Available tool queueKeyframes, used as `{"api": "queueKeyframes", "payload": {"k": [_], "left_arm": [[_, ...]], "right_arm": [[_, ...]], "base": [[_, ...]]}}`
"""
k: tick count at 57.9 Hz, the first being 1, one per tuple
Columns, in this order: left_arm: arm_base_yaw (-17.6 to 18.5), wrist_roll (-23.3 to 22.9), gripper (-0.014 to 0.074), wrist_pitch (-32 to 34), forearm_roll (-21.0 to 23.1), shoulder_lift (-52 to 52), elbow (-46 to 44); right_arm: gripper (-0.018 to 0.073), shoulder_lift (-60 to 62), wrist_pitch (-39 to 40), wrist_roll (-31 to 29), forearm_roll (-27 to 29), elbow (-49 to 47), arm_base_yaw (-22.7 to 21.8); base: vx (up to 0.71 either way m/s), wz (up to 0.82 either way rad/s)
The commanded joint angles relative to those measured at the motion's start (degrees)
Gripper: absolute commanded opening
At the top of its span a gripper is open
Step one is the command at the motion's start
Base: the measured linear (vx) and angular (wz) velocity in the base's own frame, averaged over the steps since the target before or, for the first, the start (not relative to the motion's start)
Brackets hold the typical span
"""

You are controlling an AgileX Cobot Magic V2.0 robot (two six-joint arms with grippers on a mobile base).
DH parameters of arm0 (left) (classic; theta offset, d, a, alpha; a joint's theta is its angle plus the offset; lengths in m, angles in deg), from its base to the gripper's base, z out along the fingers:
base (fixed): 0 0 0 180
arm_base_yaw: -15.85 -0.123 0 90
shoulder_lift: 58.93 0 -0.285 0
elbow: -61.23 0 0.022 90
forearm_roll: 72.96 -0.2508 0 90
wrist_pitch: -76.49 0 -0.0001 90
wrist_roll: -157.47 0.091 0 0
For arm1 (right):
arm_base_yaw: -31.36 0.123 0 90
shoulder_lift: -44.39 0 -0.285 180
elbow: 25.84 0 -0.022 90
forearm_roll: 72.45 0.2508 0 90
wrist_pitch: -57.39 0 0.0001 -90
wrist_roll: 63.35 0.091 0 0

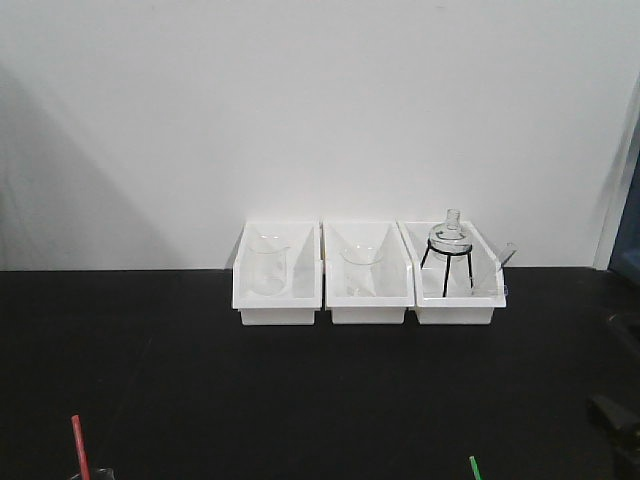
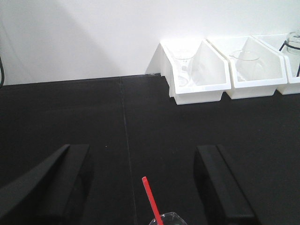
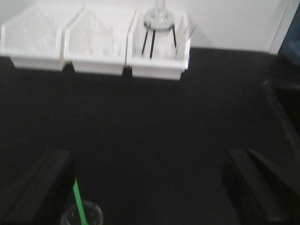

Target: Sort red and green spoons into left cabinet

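Soft, even light from above floods the white wall (image 1: 320, 100), where a broad grey shadow slants across one side. The black tabletop (image 1: 300, 400) swallows nearly all detail. Ahead of the left gripper (image 2: 140, 157), glare burns out the wall behind the white bins (image 2: 199, 82), though that view is crisp. The right wrist view is blurred throughout: the bins ahead of the right gripper (image 3: 150, 157) smear, and its dark fingers (image 3: 42, 187) are out of focus.

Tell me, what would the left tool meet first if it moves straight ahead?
Probably the red spoon, standing in a clear cup just ahead of the open left tool; depth is unclear.
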Motion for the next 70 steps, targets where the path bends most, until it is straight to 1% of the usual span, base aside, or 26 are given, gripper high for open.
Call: {"api": "queueKeyframes", "payload": {"k": [1,5,7,9,10,11,15,16,18,19,21,27,30,37,56,70], "left_arm": [[0.1,-0.31,0.0587,4.93,0.27,-0.19,-2.22],[0.1,-0.31,0.0585,4.93,0.27,-0.19,-2.22],[0.1,-0.31,0.0585,4.82,0.27,-0.19,-2.22],[0.1,-0.31,0.0585,4.75,0.27,-0.19,-2.22],[0.1,-0.31,0.0585,4.68,0.27,-0.19,-2.22],[0.1,-0.31,0.0585,4.68,0.27,-0.19,-2.22],[0.1,-0.31,0.0585,4.68,0.27,-0.19,-2.22],[0.1,-0.31,0.0585,4.68,0.27,-0.19,-2.22],[0.1,-0.31,0.0585,4.68,0.27,-0.19,-2.22],[0.1,-0.31,0.0585,4.63,0.27,-0.19,-2.22],[0.1,-0.31,0.0585,4.63,0.27,-0.19,-2.22],[0.1,-0.31,0.0585,4.63,0.27,-0.19,-2.22],[0.1,0.0,0.0585,4.57,0.27,-0.19,-2.22],[0.1,0.0,0.0585,4.4,0.22,-0.19,-2.22],[0.1,0.0,0.0585,2.36,0.23,-0.19,-2.17],[0.1,0.0,0.0585,2.24,0.23,-0.19,-2.17]], "right_arm": [[0.0658,-4.56,-3.21,-5.97,2.64,-5.12,-0.13],[0.0632,-8.45,-7.13,-10.59,8.98,-8.25,-0.13],[0.0618,-10.6,-8.62,-14.09,12.92,-9.63,-0.13],[0.0608,-12.36,-9.79,-17.44,15.43,-10.59,-0.13],[0.0601,-13.65,-10.61,-20.24,18.86,-11.26,-0.13],[0.0597,-14.08,-11.07,-22.16,19.71,-11.66,-0.13],[0.0584,-18.08,-12.2,-31.63,28.3,-12.77,-0.13],[0.0583,-18.78,-12.2,-32.53,29.2,-12.96,-0.13],[0.0582,-20.55,-12.44,-36.82,34.42,-13.08,-0.13],[0.0583,-21.52,-12.3,-40.14,37.01,-13.08,-0.13],[0.0582,-22.83,-12.36,-42.54,40.16,-13.08,-0.13],[0.0582,-27.35,-12.42,-53.42,49.28,-13.08,-0.13],[0.0582,-29.13,-12.42,-56.88,52.49,-13.08,-0.13],[0.0582,-33.55,-12.42,-63.5,58.38,-13.08,-0.13],[0.0582,-39.67,-8.69,-72.73,64.78,-13.08,-0.13],[0.0582,-42.86,-7.44,-79.69,71.38,-13.08,-0.13]], "base": [[0.0,0.0],[0.0,0.0],[0.0,0.0],[0.0,0.0],[0.0,0.0],[0.0,0.0],[0.0,0.0],[0.0,0.0],[0.0,0.0],[0.0,0.0],[0.0,0.0],[0.0,0.0],[0.0,0.0],[0.0,0.0],[0.0,0.0],[0.0,0.0]]}}
